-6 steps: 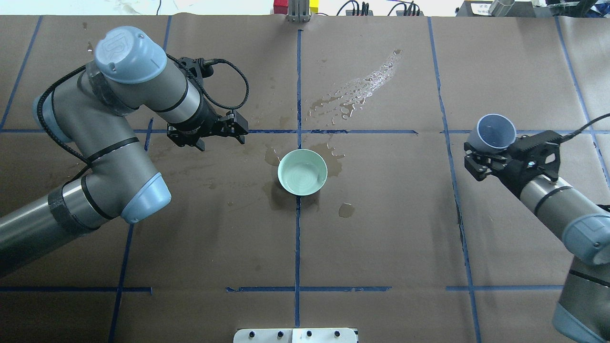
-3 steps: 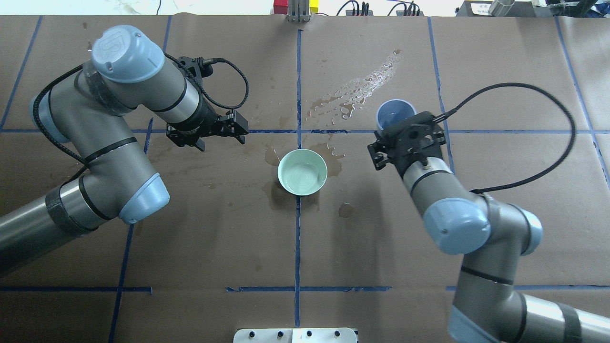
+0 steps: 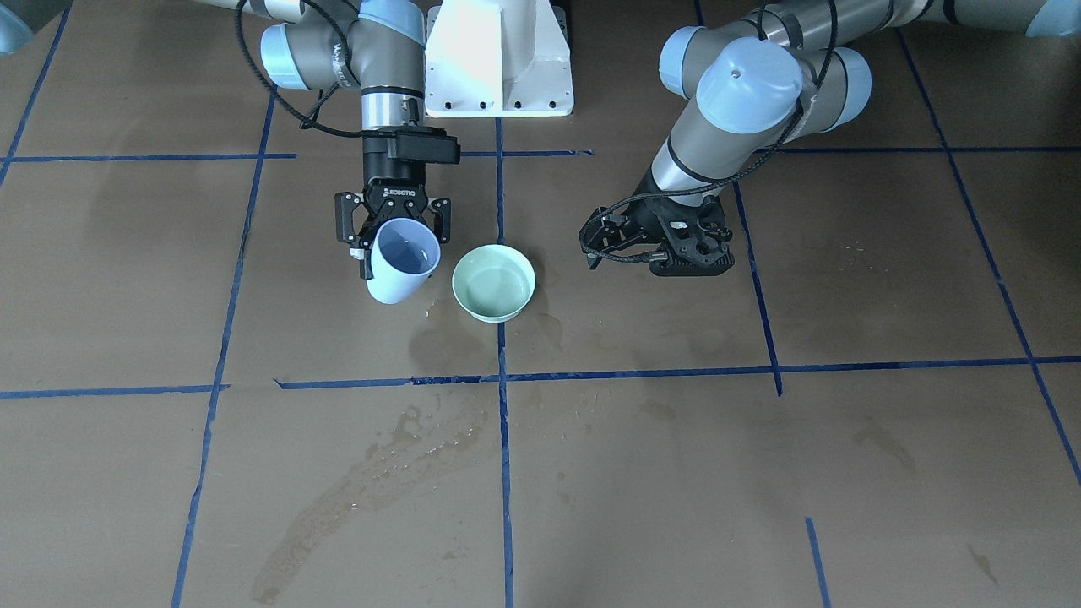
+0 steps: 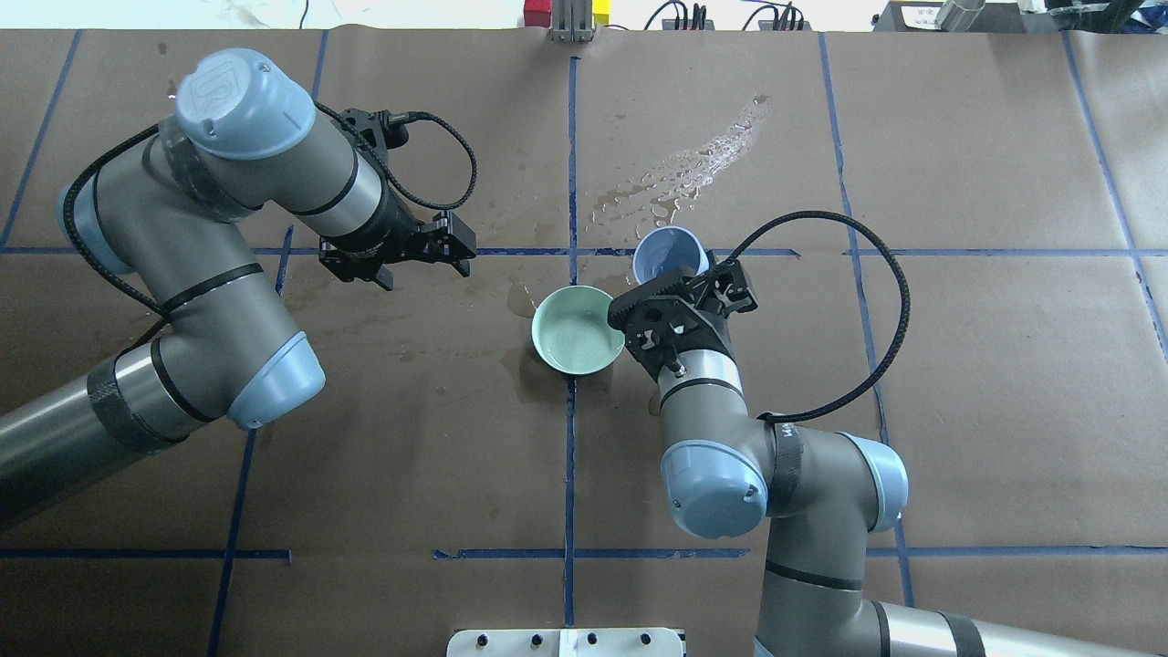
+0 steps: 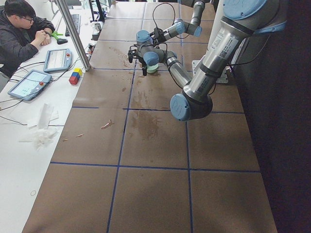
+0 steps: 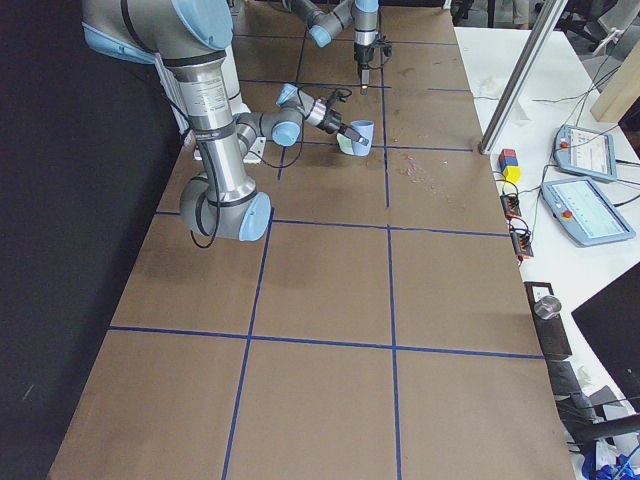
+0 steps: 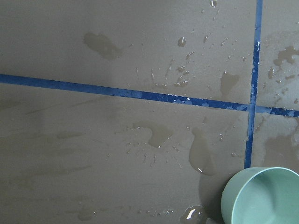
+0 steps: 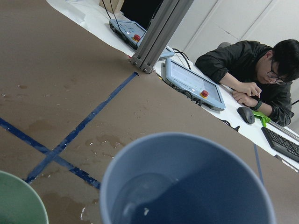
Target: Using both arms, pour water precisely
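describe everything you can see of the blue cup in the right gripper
The blue cup is a pale, smooth, plastic-looking tumbler, wider at the mouth, no handle visible. The right gripper clamps its sides with both fingers, holding it tilted, mouth up, leaning toward the green bowl. A little clear water sits inside; none is spilling. It hangs beside the green bowl, apparently not touching it.

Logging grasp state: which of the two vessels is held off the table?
The pale blue cup, clamped in the right gripper's fingers and tilted beside the other. The mint-green bowl stands flat on the table, gripped by nothing.
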You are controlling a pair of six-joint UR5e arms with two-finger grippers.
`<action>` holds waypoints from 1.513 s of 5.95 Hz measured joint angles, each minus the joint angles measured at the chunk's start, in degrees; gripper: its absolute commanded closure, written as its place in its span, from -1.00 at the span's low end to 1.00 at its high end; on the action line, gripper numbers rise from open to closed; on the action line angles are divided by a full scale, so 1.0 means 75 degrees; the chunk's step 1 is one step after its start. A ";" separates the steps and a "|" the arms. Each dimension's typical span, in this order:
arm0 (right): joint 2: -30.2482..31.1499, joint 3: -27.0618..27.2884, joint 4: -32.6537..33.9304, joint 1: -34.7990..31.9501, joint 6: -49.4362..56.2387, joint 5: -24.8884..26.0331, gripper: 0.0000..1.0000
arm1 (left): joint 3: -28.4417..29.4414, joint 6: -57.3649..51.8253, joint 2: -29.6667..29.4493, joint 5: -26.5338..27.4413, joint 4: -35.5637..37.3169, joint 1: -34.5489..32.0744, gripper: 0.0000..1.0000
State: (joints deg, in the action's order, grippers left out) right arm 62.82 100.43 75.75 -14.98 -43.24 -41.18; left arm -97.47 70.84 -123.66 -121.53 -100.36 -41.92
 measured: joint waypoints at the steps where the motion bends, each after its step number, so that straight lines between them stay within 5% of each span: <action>1: -0.0112 -0.0072 0.0341 0.0067 0.0043 0.0113 1.00 | 0.0000 0.0000 0.0000 -0.0002 -0.0001 0.0000 -1.00; 4: -0.0520 -0.0129 0.1508 0.0090 0.1714 0.0432 1.00 | 0.0000 0.0000 0.0000 -0.0012 -0.0001 0.0000 -1.00; 9: -0.0911 -0.0477 0.2065 0.0098 0.3222 0.0896 1.00 | 0.0000 0.0000 0.0011 -0.0015 -0.0001 0.0000 -1.00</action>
State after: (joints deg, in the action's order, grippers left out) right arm 55.98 96.85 91.24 -14.25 -19.07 -34.46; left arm -97.47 70.84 -123.58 -121.64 -100.37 -41.92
